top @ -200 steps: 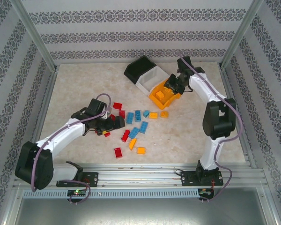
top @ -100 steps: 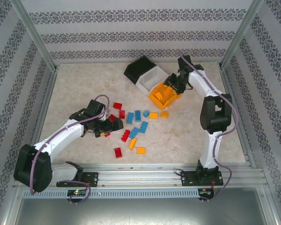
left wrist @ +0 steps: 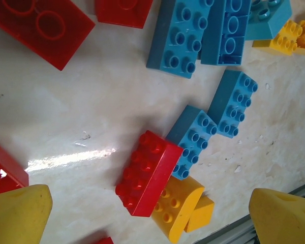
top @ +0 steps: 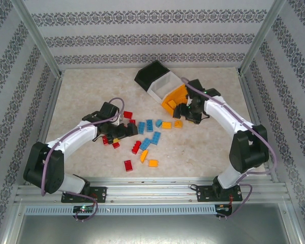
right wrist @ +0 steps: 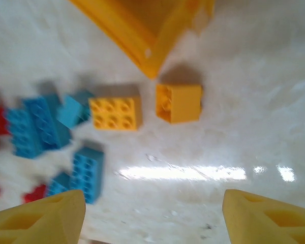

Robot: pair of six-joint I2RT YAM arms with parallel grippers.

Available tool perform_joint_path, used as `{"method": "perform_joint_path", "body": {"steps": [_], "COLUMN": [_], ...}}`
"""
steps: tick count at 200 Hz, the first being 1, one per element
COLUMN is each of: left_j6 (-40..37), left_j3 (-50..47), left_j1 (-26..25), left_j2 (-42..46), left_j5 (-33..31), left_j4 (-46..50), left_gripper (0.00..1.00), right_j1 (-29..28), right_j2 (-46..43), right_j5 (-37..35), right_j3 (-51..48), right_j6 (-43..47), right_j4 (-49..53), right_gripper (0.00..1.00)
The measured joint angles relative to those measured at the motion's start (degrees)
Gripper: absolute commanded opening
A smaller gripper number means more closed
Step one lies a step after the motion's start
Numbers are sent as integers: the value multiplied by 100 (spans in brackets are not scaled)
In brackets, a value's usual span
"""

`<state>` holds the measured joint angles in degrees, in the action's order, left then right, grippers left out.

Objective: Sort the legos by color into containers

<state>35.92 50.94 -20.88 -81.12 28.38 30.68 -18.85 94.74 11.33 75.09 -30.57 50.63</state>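
Legos, red, blue and orange, lie scattered mid-table near the bins, some just beside the orange bin. My left gripper hovers low over red and blue ones, jaws spread, nothing between. My right gripper hangs by the orange bin, jaws likewise spread and empty.

Crowded legos (bare table rightward)

Legos glossy plastic; orange bin smooth plastic; tabletop polished, marbled, reflecting light.
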Motion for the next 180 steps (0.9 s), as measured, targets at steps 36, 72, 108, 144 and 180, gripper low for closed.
{"method": "perform_joint_path", "body": {"steps": [36, 72, 108, 144, 180], "left_j6": [2, 7, 11, 13, 48], "left_j3": [9, -61, -136, -164, -175], "left_j1": [0, 0, 0, 2, 2], "left_j2": [2, 140, 319, 378, 378], "left_j5": [35, 33, 7, -15, -33], "left_j4": [-26, -22, -22, -20, -20], "left_gripper": [100, 100, 100, 100, 100], "right_j1": [-81, -81, -76, -76, -76], "right_j2": [660, 1158, 1504, 1635, 1672], "right_j5": [-131, -146, -184, -295, -396], "right_j3": [-31, 146, 393, 452, 459], "right_j6": [343, 369, 398, 404, 404], "right_j4": [15, -61, -131, -168, -280], "right_gripper": [68, 67, 62, 55, 49]}}
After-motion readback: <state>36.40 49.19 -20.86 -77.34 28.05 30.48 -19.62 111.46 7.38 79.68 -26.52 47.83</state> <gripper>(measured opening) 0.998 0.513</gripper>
